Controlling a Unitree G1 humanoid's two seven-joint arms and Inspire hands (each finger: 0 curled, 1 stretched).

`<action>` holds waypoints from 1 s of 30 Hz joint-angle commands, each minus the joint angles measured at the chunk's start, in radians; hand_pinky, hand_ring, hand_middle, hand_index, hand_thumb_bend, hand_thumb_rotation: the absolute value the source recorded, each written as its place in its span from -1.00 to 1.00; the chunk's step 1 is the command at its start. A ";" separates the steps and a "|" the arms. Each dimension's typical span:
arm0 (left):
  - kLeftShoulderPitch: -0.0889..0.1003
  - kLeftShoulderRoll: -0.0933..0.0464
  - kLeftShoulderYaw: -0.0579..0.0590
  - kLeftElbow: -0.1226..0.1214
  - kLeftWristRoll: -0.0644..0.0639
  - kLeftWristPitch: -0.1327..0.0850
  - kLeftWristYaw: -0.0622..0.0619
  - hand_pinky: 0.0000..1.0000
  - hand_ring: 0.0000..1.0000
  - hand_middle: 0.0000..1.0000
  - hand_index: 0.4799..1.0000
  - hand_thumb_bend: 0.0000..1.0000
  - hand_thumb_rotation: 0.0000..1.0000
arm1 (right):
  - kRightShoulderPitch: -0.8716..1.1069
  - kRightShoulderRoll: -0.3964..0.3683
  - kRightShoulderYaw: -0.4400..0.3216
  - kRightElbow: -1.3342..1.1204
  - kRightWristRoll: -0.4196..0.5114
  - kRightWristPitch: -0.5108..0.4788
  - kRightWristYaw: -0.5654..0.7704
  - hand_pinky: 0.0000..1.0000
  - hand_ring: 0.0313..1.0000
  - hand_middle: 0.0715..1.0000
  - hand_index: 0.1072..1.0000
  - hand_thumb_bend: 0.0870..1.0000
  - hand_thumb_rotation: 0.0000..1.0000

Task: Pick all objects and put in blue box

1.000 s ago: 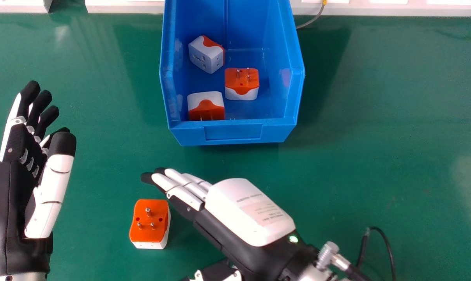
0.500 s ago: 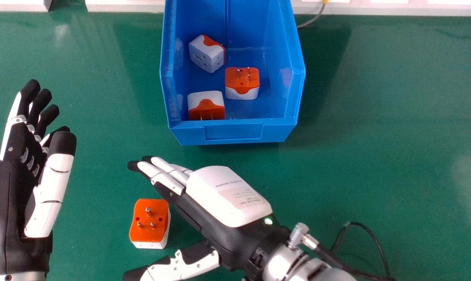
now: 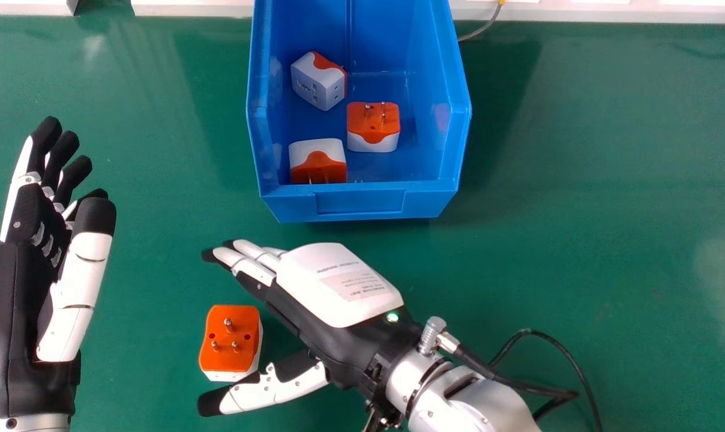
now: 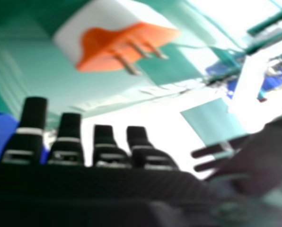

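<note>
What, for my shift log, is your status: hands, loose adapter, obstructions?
Left hand open, empty. Right hand open, alongside adapter, not holding it. Adapter on table, pins up, outside blue box. In the way: only right hand, between adapter and box.

No text readable. Head view: white plastic back cover (image 3: 314, 303) of black and white right hand (image 3: 338, 345) bears dark line of print (image 3: 338, 266) toward cover's finger end; nearer wrist, pale rectangular label (image 3: 356, 285) with smaller rows, too small to read. White and orange block-shaped plug adapter (image 3: 318, 84) near left wall of blue plastic box (image 3: 362, 203): small dark marks on white side, unclear whether print.
</note>
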 commanded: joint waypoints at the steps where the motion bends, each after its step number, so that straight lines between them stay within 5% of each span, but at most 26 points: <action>1: -0.003 0.010 0.011 -0.017 -0.011 -0.015 -0.001 0.70 0.84 0.89 0.78 0.36 0.59 | -0.031 0.018 0.011 0.016 -0.012 -0.002 -0.027 0.52 0.78 0.86 0.80 0.10 0.27; 13: -0.003 0.004 0.012 -0.030 -0.026 0.002 0.001 0.72 0.84 0.89 0.78 0.45 0.55 | -0.100 0.031 0.048 0.144 -0.051 0.057 -0.024 0.46 0.72 0.80 0.75 0.11 0.21; 19: 0.000 -0.002 0.010 -0.045 -0.049 0.014 0.000 0.72 0.83 0.88 0.75 0.46 0.53 | -0.118 0.057 0.071 0.184 -0.067 0.108 -0.020 0.47 0.71 0.79 0.75 0.12 0.15; 25: 0.006 0.004 0.012 -0.055 -0.035 0.018 -0.002 0.72 0.83 0.88 0.75 0.46 0.52 | -0.132 0.078 0.094 0.216 -0.092 0.151 -0.030 0.46 0.69 0.76 0.72 0.16 0.08; 30: 0.009 -0.004 0.008 -0.063 -0.044 0.025 0.001 0.72 0.83 0.89 0.76 0.46 0.52 | -0.142 0.088 0.114 0.230 -0.119 0.189 -0.026 0.45 0.67 0.75 0.71 0.17 0.05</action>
